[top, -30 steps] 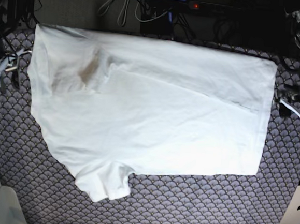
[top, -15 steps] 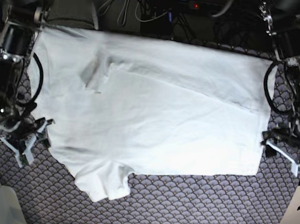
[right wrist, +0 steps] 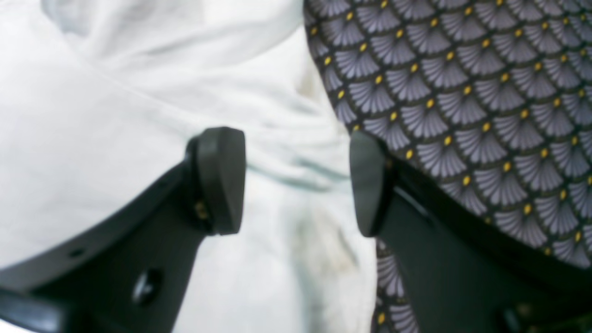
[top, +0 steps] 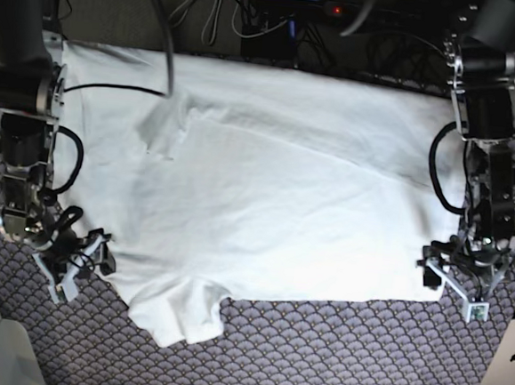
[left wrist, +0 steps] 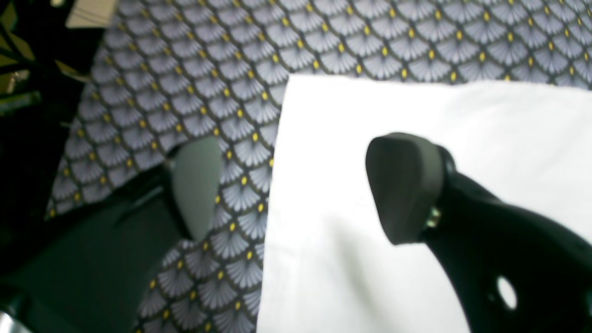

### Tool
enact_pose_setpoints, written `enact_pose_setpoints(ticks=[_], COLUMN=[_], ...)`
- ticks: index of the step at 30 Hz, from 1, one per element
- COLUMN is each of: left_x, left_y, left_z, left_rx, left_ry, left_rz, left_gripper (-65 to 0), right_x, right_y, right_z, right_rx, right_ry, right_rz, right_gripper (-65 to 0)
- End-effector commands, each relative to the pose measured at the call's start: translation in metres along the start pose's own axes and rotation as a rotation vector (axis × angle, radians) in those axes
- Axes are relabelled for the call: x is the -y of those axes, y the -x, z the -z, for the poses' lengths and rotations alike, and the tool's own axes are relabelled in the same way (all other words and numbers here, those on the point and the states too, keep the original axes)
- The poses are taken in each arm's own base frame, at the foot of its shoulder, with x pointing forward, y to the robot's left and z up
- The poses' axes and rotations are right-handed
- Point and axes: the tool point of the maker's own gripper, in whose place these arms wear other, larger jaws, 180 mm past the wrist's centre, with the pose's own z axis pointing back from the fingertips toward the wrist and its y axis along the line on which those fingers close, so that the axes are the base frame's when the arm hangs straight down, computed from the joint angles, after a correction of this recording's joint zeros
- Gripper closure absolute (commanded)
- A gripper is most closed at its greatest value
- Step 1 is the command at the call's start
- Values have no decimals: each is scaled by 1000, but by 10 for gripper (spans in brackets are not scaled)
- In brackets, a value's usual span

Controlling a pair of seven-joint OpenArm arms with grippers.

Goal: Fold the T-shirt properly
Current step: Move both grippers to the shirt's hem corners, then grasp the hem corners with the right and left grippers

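Note:
The white T-shirt (top: 266, 202) lies spread out on the fan-patterned tablecloth (top: 334, 359), one sleeve (top: 181, 316) sticking out toward the front edge. My right gripper (top: 84, 266) is low at the shirt's left edge, near that sleeve. In the right wrist view it (right wrist: 296, 182) stands open, with the wrinkled shirt edge (right wrist: 319, 138) between its fingers. My left gripper (top: 451, 285) is at the shirt's front right corner. In the left wrist view it (left wrist: 298, 189) is open across the straight edge (left wrist: 273, 194): one finger (left wrist: 402, 185) over the fabric, the other (left wrist: 196, 185) over the cloth.
Cables and a power strip (top: 253, 23) run along the back behind the shirt. A white object (top: 508, 355) sits at the front right, a pale grey one (top: 0, 346) at the front left. Patterned cloth shows in front of the shirt.
Both arms have swung in and come down along the shirt's sides toward the front. The right gripper reached the left edge by the sleeve; the left reached the front right corner.

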Motion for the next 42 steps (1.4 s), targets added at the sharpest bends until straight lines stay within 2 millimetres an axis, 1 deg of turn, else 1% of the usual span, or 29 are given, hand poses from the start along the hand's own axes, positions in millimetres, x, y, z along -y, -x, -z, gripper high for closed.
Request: enact_pose_setpoints(ticks=[1,4,7,12,14,16,17,18,20,21,24,29,30,31,32,33,34,36,37,42], left_x=[-12,-11,-11,-10,-9,-9,-9,-9,-10,-10,-10,-11,-11,-11,-11,-10,-11,-13,-14,-16], left_y=[-27,-27,-26,-10,-5,-5,-1,4,7,8,9,6,5,5,0,-11,-17,-13,-12,-2], left_z=[-4,-4,-4,-5,-5,-5,-5,-5,-5,-4,-4,-3,-3,-3,-3,-3,-2,7,14,44], left_rx=[68,68,67,40,33,31,24,15,10,7,2,10,11,13,31,68,91,84,76,28], left_ry=[-25,-22,-21,-18,-16,-16,-17,-17,-17,-20,-20,-25,-25,-25,-26,-24,-26,-27,-27,-22], left_rz=[-1,0,0,6,6,6,7,9,10,13,12,7,6,6,7,8,5,-12,-25,-90], left_gripper=[-513,-513,-513,-513,-513,-513,-513,-513,-513,-513,-513,-513,-513,-513,-513,-513,-513,-514,-514,-514], right_x=[18,28,46,53,51,47,45,44,36,36,32,19,19,18,17,16,16,16,11,11], right_y=[-29,-24,-20,-19,-17,-5,0,3,11,13,15,22,23,23,24,24,24,24,23,23], right_z=[-5,-4,-10,-12,-11,-10,-9,-9,-6,-6,-4,2,3,3,3,4,4,4,7,7], right_rx=[81,110,115,114,110,91,84,79,68,64,54,13,10,9,6,4,4,4,6,7], right_ry=[52,106,182,215,212,206,203,201,188,188,179,145,143,142,139,137,137,136,127,128], right_rz=[-2,15,22,24,26,31,33,35,41,42,29,-33,-37,-40,-44,-48,-48,-48,-46,-45], right_gripper=[-365,-365,-365,-365,-365,-365,-365,-365,-365,-365,-365,-354,-335,-306,-268,-219,-165,-58,-2,0])
